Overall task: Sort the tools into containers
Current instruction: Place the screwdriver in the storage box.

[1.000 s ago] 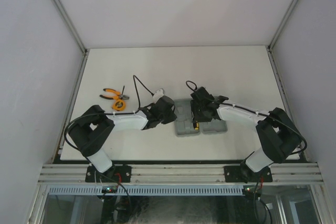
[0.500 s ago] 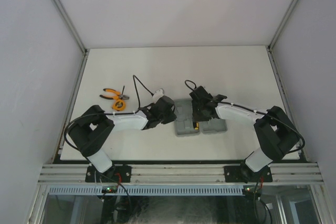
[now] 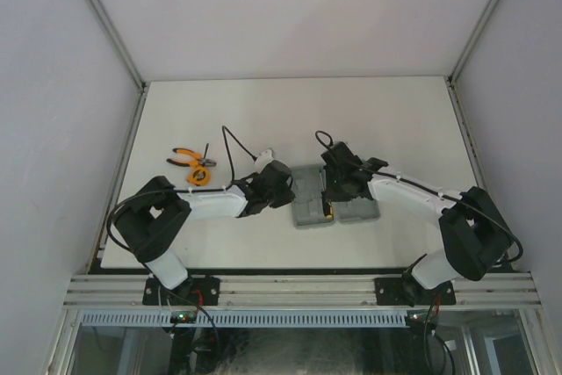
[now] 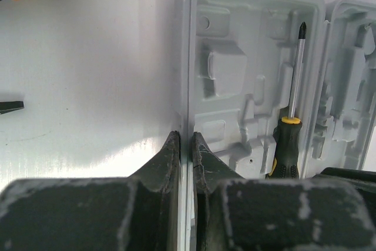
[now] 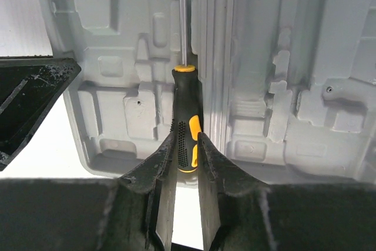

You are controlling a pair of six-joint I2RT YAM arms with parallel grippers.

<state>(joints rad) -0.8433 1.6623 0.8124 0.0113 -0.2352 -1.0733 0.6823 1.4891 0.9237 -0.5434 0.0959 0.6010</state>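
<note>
In the open grey case (image 4: 235, 63), the yellow-and-black screwdriver (image 5: 185, 98) lies in the left half right beside the hinge, its handle under the right tool (image 5: 186, 137), while the left tool (image 4: 185, 136) clamps that half's outer wall.

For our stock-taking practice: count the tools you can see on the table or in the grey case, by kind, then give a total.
Screwdriver: 1
Pliers: 1
Tape measure: 1
Small dark item, kind unclear: 1
Total: 4
</note>
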